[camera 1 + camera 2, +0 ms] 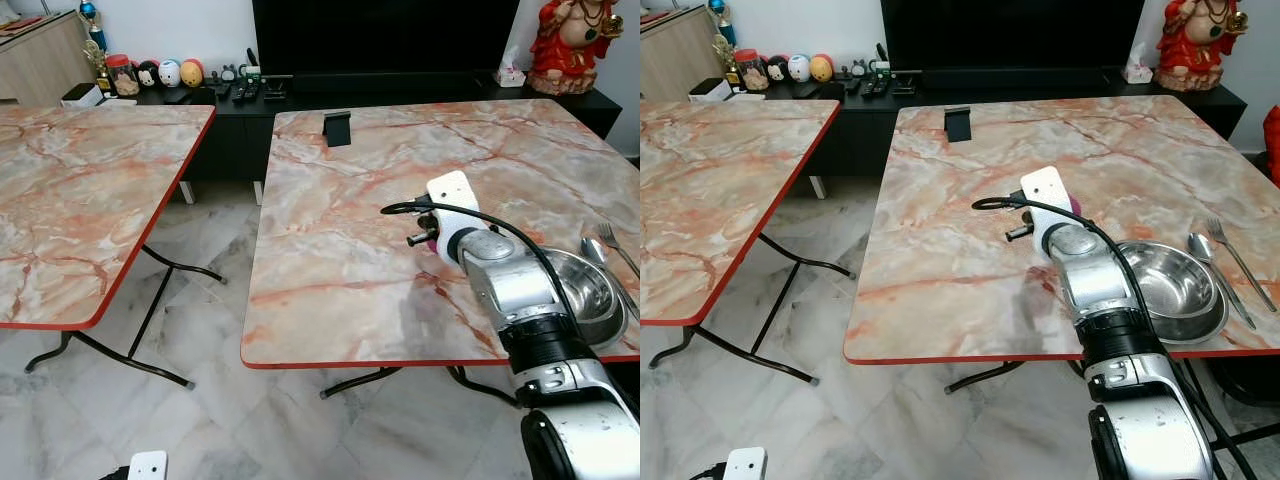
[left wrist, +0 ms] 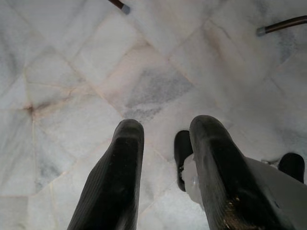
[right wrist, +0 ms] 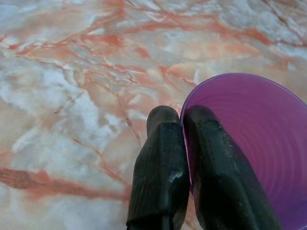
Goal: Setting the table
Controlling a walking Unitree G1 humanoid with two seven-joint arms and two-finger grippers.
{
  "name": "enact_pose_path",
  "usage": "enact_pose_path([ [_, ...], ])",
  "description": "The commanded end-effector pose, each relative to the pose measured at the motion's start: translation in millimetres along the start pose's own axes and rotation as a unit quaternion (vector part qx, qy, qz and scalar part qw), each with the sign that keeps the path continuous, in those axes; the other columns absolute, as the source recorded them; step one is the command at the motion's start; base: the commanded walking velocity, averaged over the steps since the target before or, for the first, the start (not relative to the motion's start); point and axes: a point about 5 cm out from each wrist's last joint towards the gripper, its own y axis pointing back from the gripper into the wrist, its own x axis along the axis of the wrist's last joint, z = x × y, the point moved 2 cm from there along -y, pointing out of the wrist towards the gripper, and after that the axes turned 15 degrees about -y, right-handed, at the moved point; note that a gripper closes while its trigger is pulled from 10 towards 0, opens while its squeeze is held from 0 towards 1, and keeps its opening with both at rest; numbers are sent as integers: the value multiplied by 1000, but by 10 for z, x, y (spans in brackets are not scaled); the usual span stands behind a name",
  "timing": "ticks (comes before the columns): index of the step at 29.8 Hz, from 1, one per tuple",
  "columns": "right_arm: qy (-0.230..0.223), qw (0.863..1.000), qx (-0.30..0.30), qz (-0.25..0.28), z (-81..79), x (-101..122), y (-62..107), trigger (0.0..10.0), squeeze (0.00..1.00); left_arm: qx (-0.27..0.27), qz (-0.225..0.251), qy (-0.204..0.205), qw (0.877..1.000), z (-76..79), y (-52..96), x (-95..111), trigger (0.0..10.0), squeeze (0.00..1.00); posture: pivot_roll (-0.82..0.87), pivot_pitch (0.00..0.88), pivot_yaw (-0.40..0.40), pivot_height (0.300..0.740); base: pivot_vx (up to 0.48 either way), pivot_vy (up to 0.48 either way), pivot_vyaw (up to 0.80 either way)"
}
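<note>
Right pincer (image 3: 184, 143): fingers pressed nearly together, pinching the rim of a purple cup (image 3: 254, 143), one finger inside and one outside. Cup held over the marbled tabletop (image 1: 350, 250), left of a steel bowl (image 1: 1175, 285) that sits near the front edge. From the head views the cup is almost wholly hidden behind the wrist; only a sliver of purple shows.

Left pincer (image 2: 165, 143): hangs low over the floor (image 2: 96, 72), fingers spread with a clear gap, nothing between them.

Fork (image 1: 1232, 255) and spoon (image 1: 1208, 255) lie just right of the bowl. A small black stand (image 1: 338, 128) sits at the far side of the tabletop. A second marbled table (image 1: 80, 190) stands to the left. Beyond, a black TV console (image 1: 330, 90) with small figurines; red statue (image 1: 572, 45) at far right. Floor is pale marble tile.
</note>
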Motion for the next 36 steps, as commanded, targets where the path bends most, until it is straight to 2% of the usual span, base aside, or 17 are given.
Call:
enact_pose_path([
  [1,-17,1000,0,5,21,32,65,10000,0,0,3,4,1000,-11,-5,18,10000,0,-113,0,50,740,0,0,0],
  [15,-31,999,6,-25,19,-181,197,10000,0,-3,4,4,1000,-7,-5,19,10000,0,-122,0,48,740,0,0,0],
  [21,-31,999,9,-24,3,-196,204,10000,0,-3,1,4,1000,-11,2,-3,10000,0,-118,0,48,740,0,0,0],
  [28,-43,998,28,-29,-96,-219,199,10000,0,-3,-12,1,1000,-43,18,-65,10000,0,-114,0,50,740,0,0,0],
  [36,-43,998,19,-37,-63,-292,197,10000,0,-3,-19,0,1000,-59,26,-96,10000,0,-118,0,56,740,0,0,0],
])
